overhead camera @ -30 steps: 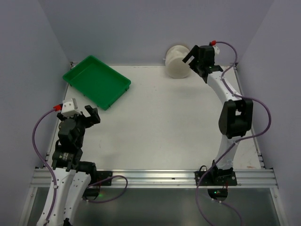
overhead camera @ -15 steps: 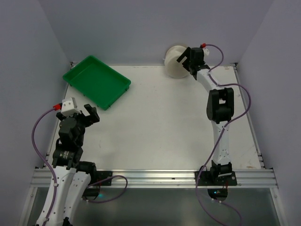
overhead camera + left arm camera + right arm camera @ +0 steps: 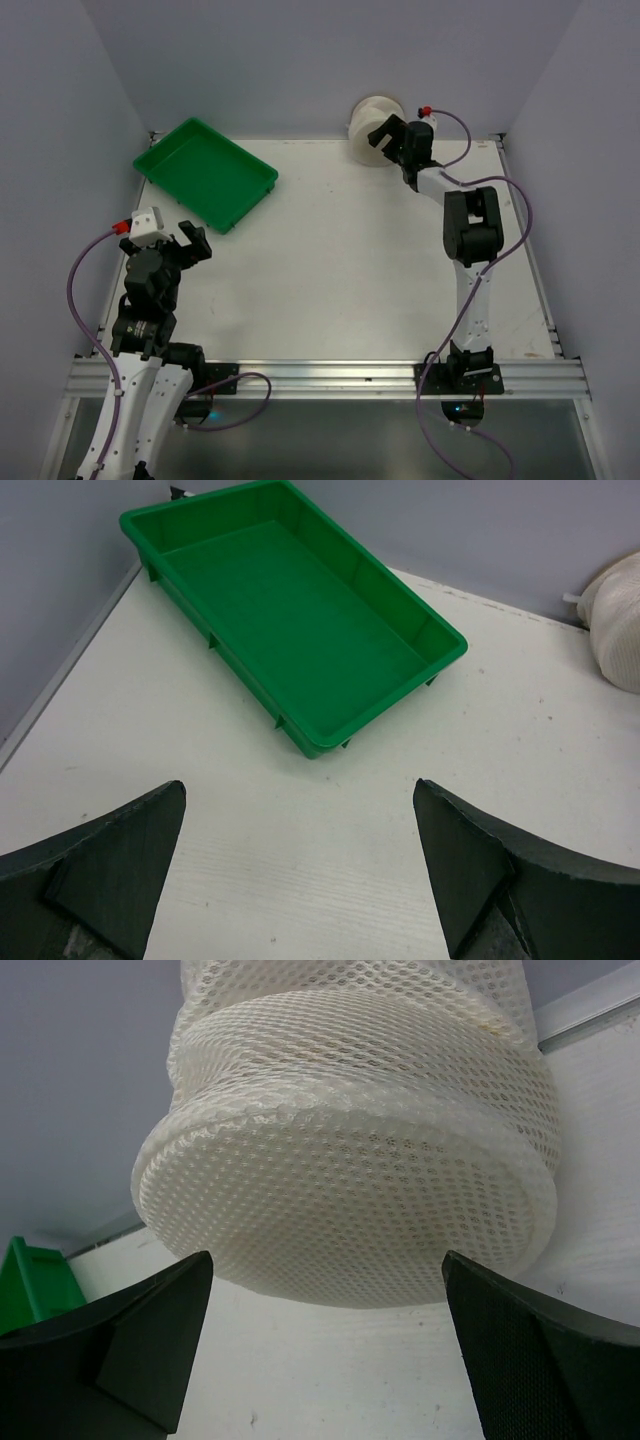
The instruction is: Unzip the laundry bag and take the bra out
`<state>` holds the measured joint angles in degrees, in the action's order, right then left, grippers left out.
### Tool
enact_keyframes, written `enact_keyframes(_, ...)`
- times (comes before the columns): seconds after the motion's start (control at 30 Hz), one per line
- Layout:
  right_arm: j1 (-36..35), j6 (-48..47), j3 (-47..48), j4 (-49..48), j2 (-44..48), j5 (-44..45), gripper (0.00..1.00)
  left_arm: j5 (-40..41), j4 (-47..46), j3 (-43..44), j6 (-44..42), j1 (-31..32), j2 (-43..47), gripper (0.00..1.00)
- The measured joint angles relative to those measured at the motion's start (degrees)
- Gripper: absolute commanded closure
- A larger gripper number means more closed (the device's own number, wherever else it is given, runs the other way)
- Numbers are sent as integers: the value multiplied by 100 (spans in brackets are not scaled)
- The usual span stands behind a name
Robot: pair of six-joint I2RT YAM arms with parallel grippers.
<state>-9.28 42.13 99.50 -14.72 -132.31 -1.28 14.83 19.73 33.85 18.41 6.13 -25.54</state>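
Right end effector [image 3: 384, 137]: fingers spread wide, nothing held. In the wrist view, right end effector [image 3: 325, 1257] frames the flat round mesh end of the laundry bag [image 3: 350, 1190] just ahead; contact cannot be confirmed.

Laundry bag [image 3: 365, 125] lies on its side at the far edge of the bench [image 3: 340, 250], against the back wall, right of centre. The zip is not discernible in any view.

Left end effector [image 3: 190, 243]: fingers wide apart, empty, held over the near-left bench and well apart from the bag.

Green tray [image 3: 205, 172] at far left, ahead of the left end effector [image 3: 298, 785]; its floor [image 3: 290, 610] is bare.
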Motion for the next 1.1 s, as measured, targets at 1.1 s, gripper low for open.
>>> enact_keyframes(1.1,699,-1711,2887,837,-1145,-2981,1,-245,-133,-96,-63,0,-55,0)
